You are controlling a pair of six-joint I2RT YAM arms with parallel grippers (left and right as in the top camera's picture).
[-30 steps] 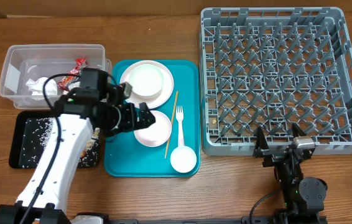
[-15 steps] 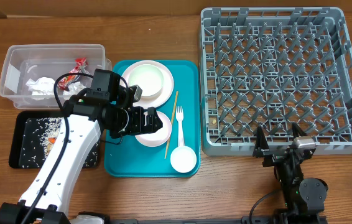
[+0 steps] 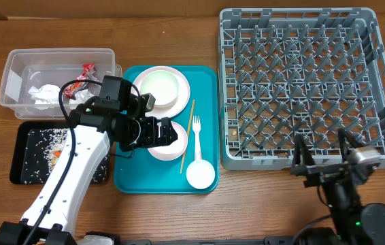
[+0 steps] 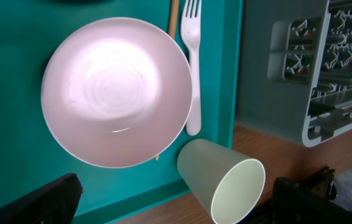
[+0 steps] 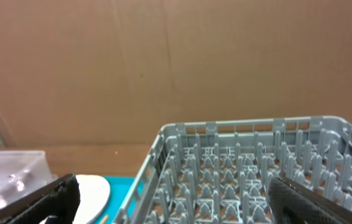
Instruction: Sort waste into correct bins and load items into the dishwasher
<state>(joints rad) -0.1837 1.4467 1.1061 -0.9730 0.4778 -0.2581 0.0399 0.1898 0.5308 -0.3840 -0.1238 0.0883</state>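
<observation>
My left gripper [image 3: 161,131] hovers open over the white bowl [image 3: 169,145] on the teal serving tray [image 3: 126,178]; nothing is between its fingers. In the left wrist view the bowl [image 4: 117,92] lies below, the fork [image 4: 192,68] and the chopstick [image 4: 174,15] are beside it, and the cup [image 4: 222,180] stands upright. The plate [image 3: 160,86] sits at the tray's back. The clear tub [image 3: 9,62] holds napkins [image 3: 43,94] and a red wrapper [image 3: 87,69]. The black tray [image 3: 17,146] holds rice. My right gripper [image 3: 323,152] stands open at the grey rack's [image 3: 301,12] front edge.
The rack [image 5: 257,174] fills the lower right of the right wrist view, with the plate's edge [image 5: 92,190] at its left. A cardboard wall stands behind the table. Bare wood lies in front of the teal tray and the rack.
My left arm moved slightly with its gripper over the bowl, then stopped. My right arm has risen and shifted right at the rack's front edge.
</observation>
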